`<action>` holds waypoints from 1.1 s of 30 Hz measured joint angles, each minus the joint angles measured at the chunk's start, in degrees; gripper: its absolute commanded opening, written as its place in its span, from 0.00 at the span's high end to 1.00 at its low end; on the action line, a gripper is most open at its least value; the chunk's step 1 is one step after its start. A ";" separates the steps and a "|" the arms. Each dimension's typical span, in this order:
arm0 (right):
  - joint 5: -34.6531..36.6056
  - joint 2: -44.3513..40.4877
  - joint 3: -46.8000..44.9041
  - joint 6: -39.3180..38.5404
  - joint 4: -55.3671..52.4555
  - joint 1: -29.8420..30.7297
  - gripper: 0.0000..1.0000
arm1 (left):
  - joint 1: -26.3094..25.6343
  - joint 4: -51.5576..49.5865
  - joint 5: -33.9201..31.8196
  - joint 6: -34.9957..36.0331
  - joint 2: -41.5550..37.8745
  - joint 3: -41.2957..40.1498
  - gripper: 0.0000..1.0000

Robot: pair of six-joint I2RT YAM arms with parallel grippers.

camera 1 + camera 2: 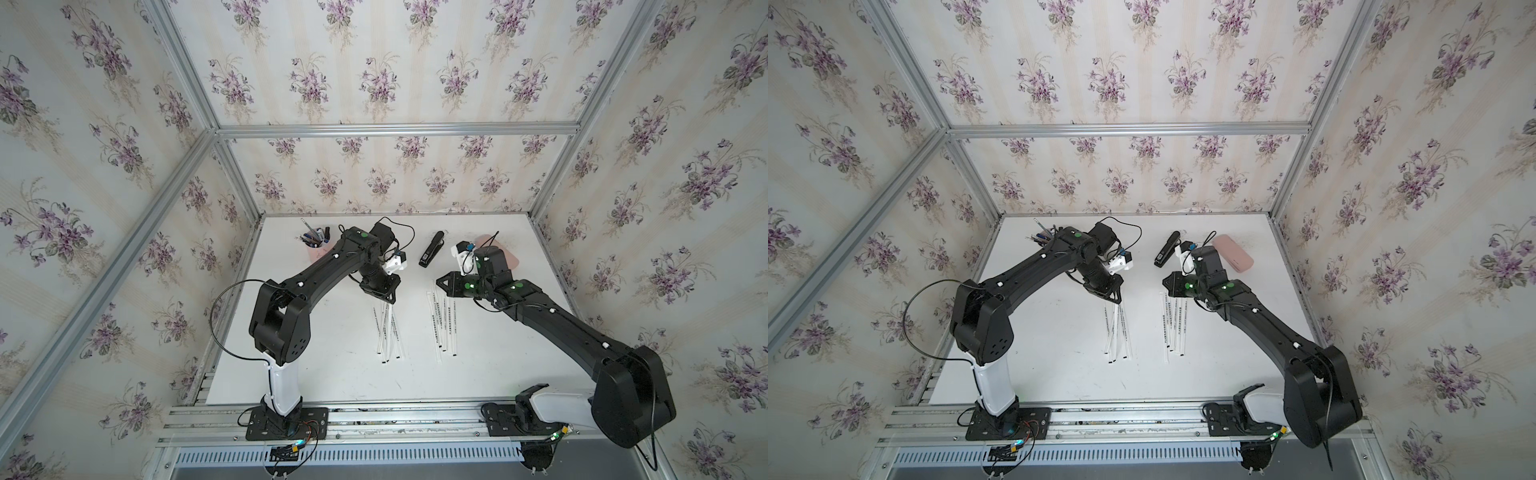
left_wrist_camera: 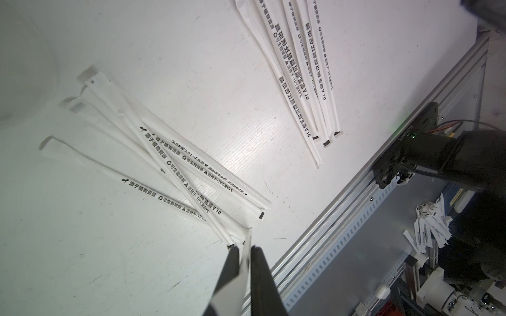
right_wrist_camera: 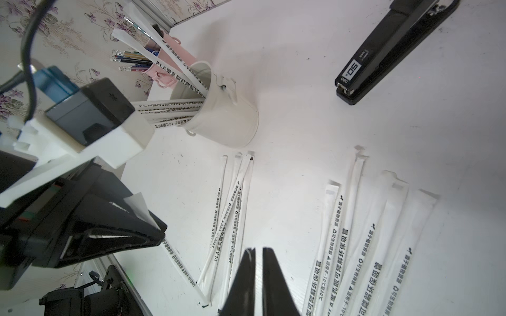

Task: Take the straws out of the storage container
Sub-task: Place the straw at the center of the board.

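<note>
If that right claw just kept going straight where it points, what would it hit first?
Probably bare table between the two groups of straws; the right gripper aims down that gap. Beyond it stands the white storage container, but depth is unclear.

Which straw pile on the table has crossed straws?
The left pile, at the left gripper: its straws overlap crosswise; the right pile lies nearly parallel.

A white table [image 1: 332, 382] sits inside an aluminium frame [image 1: 395, 129]. The walls carry wallpaper [image 1: 374, 83] with purple flower sprays on cream stripes. At the table's far left stands a pink pen cup [image 1: 316, 252] holding pens and pencils [image 1: 312, 237]. Near the far middle lies a black stapler [image 1: 431, 249] — its white label reads 50. At the far right lies a pink oblong case [image 1: 1232, 252].
</note>
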 measured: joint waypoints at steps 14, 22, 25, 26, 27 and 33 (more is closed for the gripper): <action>0.68 3.43 2.71 0.42 -0.59 3.21 0.88 | 2.14 1.86 -0.44 -0.42 -5.66 -2.97 0.77; 3.61 11.28 3.48 1.95 -0.42 12.72 0.90 | 3.08 2.47 -0.11 0.98 -14.19 -1.27 0.77; 4.22 16.22 3.69 3.21 0.26 14.88 0.92 | 4.22 2.71 -0.20 1.79 -16.79 -0.37 0.77; 4.39 17.94 3.82 3.39 0.68 15.45 0.93 | 4.70 2.91 -0.24 2.03 -17.55 -0.33 0.77; 4.37 19.39 4.04 3.85 0.98 16.00 0.93 | 5.20 3.02 -0.31 2.12 -18.18 -0.35 0.77; 4.96 26.88 7.06 4.96 2.58 17.00 0.94 | 7.39 4.42 -0.11 2.16 -21.18 -2.01 0.76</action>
